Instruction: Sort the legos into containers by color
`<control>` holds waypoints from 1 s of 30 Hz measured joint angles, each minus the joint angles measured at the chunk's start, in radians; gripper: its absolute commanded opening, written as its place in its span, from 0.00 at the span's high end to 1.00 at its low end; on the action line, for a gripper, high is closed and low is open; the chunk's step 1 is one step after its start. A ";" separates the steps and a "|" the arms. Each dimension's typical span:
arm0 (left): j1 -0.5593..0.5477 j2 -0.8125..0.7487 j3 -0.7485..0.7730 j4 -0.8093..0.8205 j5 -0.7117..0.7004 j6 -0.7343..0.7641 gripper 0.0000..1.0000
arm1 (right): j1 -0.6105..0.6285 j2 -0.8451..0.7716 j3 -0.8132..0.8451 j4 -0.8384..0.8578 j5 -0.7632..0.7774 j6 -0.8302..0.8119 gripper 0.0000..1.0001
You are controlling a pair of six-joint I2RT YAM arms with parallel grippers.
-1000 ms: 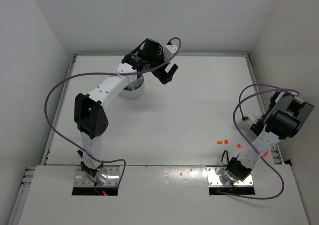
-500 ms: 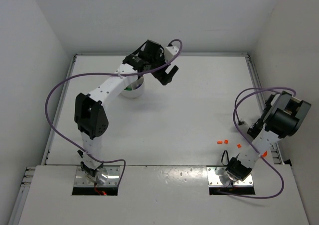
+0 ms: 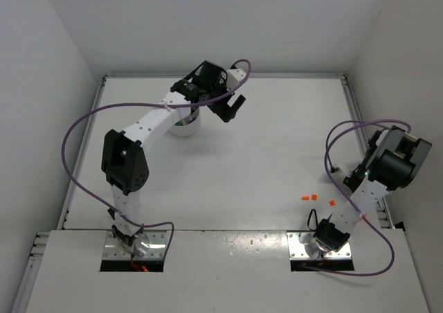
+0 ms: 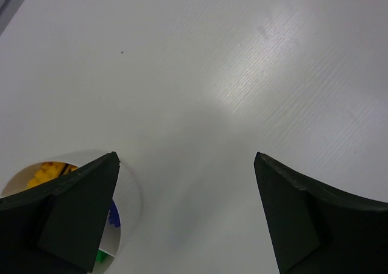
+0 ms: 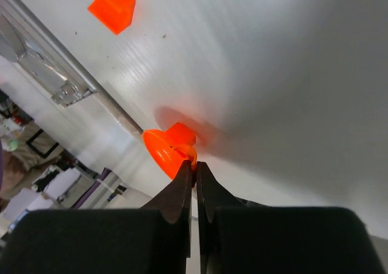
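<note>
My right gripper point(image 5: 195, 165) is shut on the thin rim of the rounder orange piece point(image 5: 165, 151), low over the table by the right edge rail. Another orange lego point(image 5: 112, 7) lies farther off. In the top view three small orange legos point(image 3: 305, 198) point(image 3: 314, 197) point(image 3: 331, 203) lie near the right arm, which hides its own fingers. The white dish point(image 3: 185, 126) stands at the back left, partly under the left arm. My left gripper point(image 3: 232, 109) point(image 4: 187, 159) hangs open and empty just right of the dish point(image 4: 130, 189), where yellow point(image 4: 51, 172), blue point(image 4: 112, 216) and green point(image 4: 97, 257) legos show.
A metal rail point(image 5: 60, 74) runs along the table's right edge, close to the held piece. White walls enclose the table on the left, back and right. Purple cables loop from both arms point(image 3: 83, 126).
The right gripper's fingers have closed onto the rounder orange piece and the right arm has dipped slightly. The left gripper has drifted a little to the left, still open.
</note>
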 measured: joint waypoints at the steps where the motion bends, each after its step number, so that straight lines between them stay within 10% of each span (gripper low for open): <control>1: 0.000 -0.007 -0.016 0.004 -0.008 -0.012 0.00 | 0.003 0.000 0.013 -0.006 -0.019 0.004 1.00; 21: 0.160 -0.128 -0.086 0.047 -0.014 -0.192 0.00 | 0.457 0.036 0.777 -0.084 -0.633 0.462 1.00; 30: 0.250 -0.177 -0.099 0.049 -0.166 -0.267 0.00 | 0.746 0.067 0.904 0.192 -0.770 0.904 1.00</control>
